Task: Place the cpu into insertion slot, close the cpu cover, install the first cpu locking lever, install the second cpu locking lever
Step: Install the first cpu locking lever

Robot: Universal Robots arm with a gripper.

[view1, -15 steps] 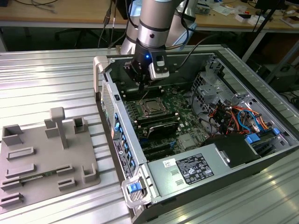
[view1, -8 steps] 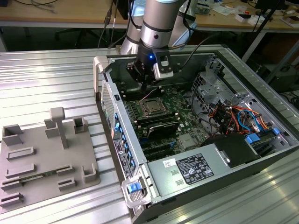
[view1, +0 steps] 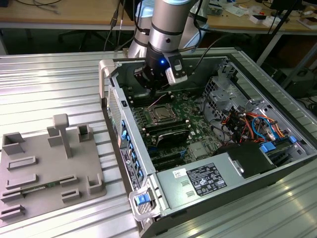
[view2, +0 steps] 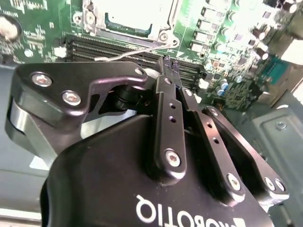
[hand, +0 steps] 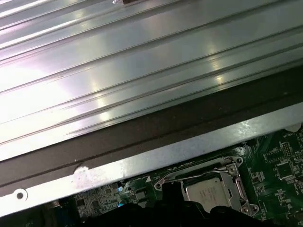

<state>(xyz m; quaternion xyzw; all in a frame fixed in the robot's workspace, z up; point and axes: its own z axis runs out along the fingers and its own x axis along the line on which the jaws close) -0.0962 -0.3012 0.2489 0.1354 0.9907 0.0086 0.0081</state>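
The cpu [hand: 208, 194] lies flat in the insertion slot [view1: 161, 114] on the green motherboard, its silver top showing through the cut-out. The cpu cover [hand: 238, 187] lies down around it as a thin metal frame. In the second wrist view the cpu [view2: 137, 16] and the cpu cover [view2: 127, 33] are ahead of the fingertips. A thin wire locking lever [view2: 128, 54] stands raised at a slant from the socket's edge nearest my gripper, and it is not latched. My gripper [view2: 169, 61] is shut with nothing between its pads, just above that lever. In the exterior view the gripper [view1: 157, 94] hangs over the socket's far edge.
Black memory slots [view2: 118, 47] lie between the socket and my fingertips. The open computer case [view1: 124, 129] has a tall metal wall close to the socket. A drive cage and orange and blue cables [view1: 247, 124] are at the exterior view's right. A grey fixture plate [view1: 49, 168] lies outside the case.
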